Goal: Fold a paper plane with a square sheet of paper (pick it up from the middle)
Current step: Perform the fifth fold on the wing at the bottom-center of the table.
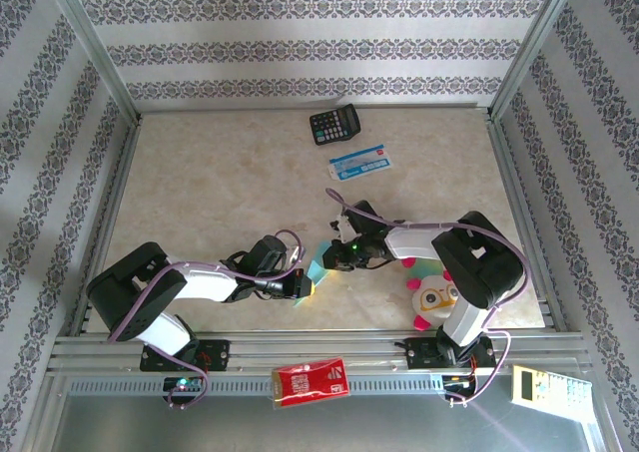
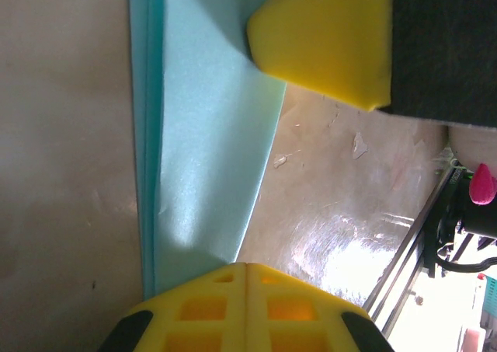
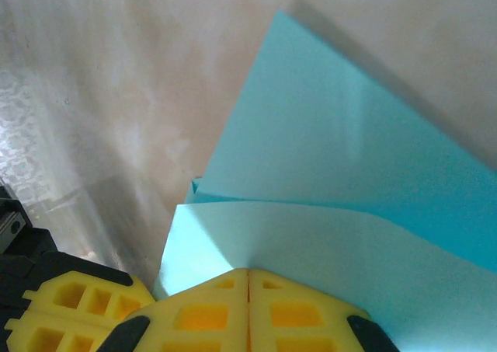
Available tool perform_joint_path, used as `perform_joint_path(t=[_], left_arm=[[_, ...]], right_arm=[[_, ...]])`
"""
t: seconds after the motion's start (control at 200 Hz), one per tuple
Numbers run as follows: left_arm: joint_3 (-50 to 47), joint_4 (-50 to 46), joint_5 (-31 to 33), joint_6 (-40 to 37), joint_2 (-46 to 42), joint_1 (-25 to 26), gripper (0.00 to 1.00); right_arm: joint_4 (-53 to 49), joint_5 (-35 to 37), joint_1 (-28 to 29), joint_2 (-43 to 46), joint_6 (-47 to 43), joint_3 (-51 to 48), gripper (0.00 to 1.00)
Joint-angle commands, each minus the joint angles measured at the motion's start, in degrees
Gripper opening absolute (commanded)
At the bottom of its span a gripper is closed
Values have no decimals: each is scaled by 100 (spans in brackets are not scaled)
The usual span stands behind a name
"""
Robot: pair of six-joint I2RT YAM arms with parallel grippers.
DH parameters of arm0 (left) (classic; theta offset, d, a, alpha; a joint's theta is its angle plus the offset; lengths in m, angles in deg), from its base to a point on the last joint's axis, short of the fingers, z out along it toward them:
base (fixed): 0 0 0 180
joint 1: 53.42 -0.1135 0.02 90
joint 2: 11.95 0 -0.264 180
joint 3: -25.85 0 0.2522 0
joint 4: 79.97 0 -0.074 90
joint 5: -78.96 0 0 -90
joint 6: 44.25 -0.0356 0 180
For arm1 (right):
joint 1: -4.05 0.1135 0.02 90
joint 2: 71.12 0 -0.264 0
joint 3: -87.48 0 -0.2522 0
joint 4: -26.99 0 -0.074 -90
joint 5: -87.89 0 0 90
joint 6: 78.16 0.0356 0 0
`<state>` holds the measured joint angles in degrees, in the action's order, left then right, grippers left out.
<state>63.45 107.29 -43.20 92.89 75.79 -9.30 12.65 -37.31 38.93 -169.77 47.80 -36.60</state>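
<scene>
- Clamps tight with the left gripper [image 2: 245,290] on the turquoise sheet [image 2: 206,134]: pads pressed together with no gap, the paper's edge running in between them.
- Clamps tight too with the right gripper [image 3: 248,290], nipping a pale folded flap of the same sheet.
- Shows another yellow finger [image 2: 326,37] in the left wrist view, lying against the sheet's far part.
- Holds the sheet partly folded, with layered edges stacked along one side in the left wrist view and a deeper-coloured panel fanning out above the pale flap in the right wrist view.
- Places the sheet between the two grippers, low over the table [image 1: 220,183], about midway along its near edge.
- Leaves bare tabletop to the left and beyond the sheet toward the back wall.
- Crowds the right side with a plush toy [image 1: 434,292], near the sheet and just beside the right arm's base.
- Keeps a black calculator [image 1: 334,125] and a blue-and-white card [image 1: 360,161] close together, at the far side.
- Bounds the near side with a metal rail [image 1: 120,350], a red packet [image 1: 311,382] lying on it.
</scene>
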Motion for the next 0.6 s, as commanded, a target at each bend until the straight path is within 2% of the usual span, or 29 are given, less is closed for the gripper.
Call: perform_joint_path(t=[0.0, 0.235, 0.6], left_arm=[[-345, -1020, 333, -99, 118, -35, 0], [-340, -1103, 361, -125, 68, -35, 0], [-274, -1293, 364, -175, -88, -35, 0]], right_arm=[[-81, 347, -314, -194, -270, 56, 7], [-151, 323, -736, -251, -376, 198, 7], [-499, 654, -1371, -442, -540, 418, 6]])
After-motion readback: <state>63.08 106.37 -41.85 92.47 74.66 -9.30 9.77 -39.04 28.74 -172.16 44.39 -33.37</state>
